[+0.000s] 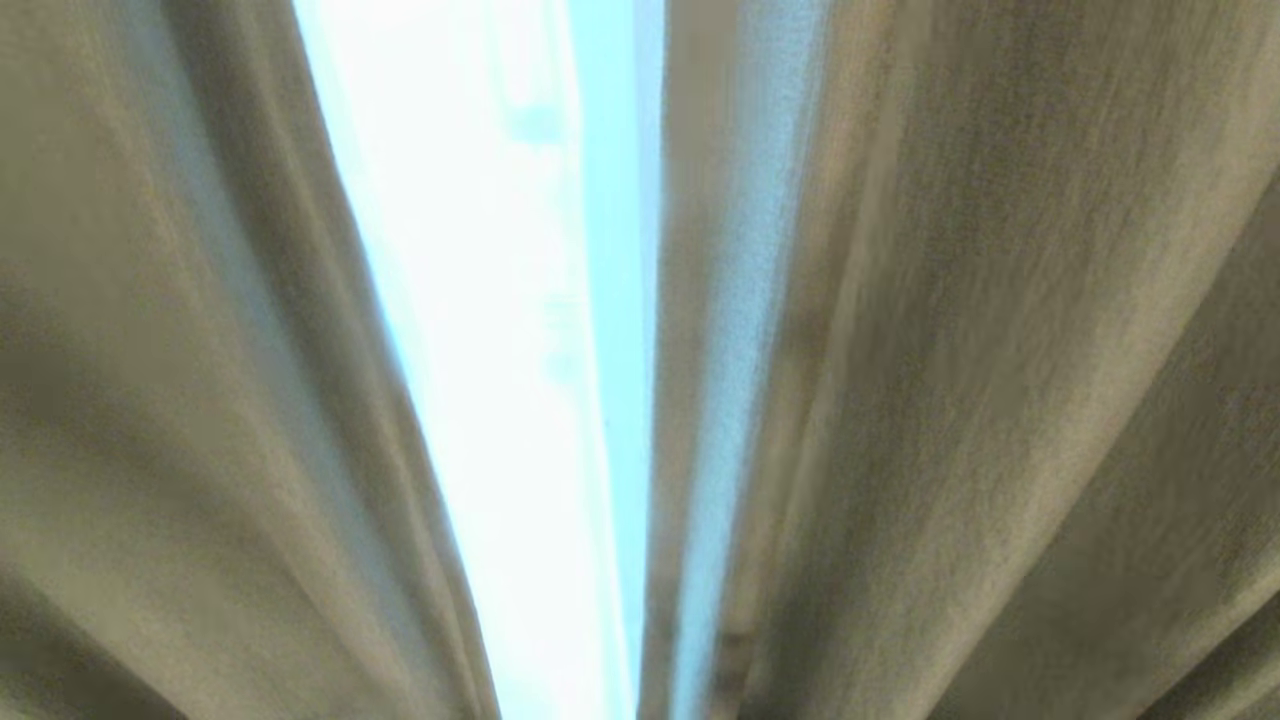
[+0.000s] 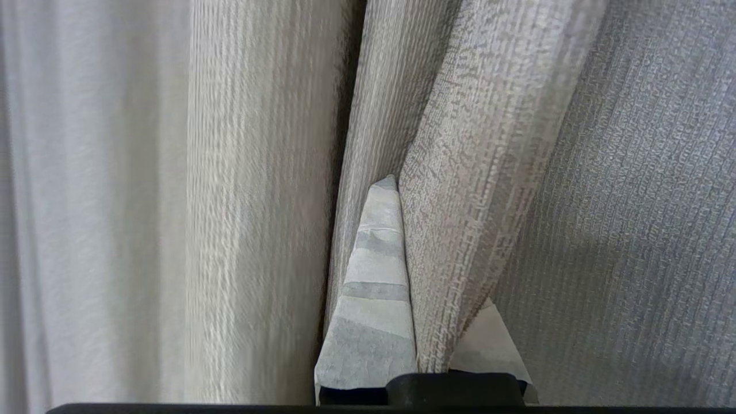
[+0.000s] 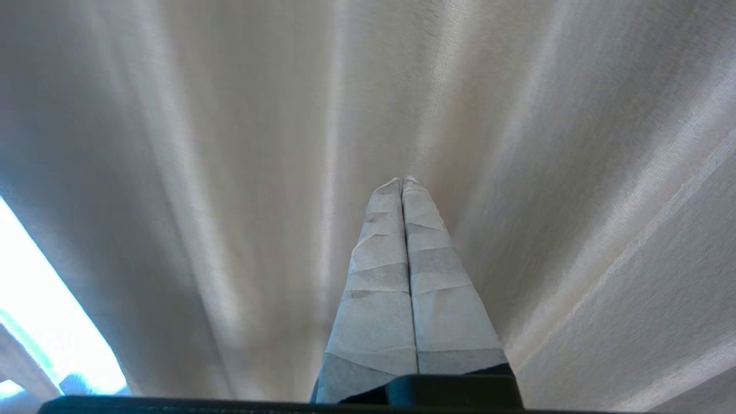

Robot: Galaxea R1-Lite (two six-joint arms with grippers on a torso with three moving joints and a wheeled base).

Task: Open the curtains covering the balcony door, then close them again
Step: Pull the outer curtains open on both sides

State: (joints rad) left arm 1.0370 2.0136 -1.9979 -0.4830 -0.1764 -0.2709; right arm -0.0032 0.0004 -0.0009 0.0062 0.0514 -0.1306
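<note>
Left gripper [image 2: 402,190]: your left fingers are pinched tight on a fold of the curtains [image 2: 489,172]. One taped finger [image 2: 374,287] shows fully; the fold covers all but the base of the other.
Held fold: coarse woven beige cloth, running from between the fingers up and away across the left wrist view.
Beside the grip: more pleats of the same cloth hang on both sides, with a dark crease just next to the visible finger.
Right gripper [image 3: 404,181]: your right fingers are pressed together with nothing between them, pointing at pale pleated cloth close ahead.
Head view: cloth hangs close on both sides, with a narrow bright gap [image 1: 520,360] running top to bottom between the two halves.
Behind the gap: washed out, you cannot make out the door.
</note>
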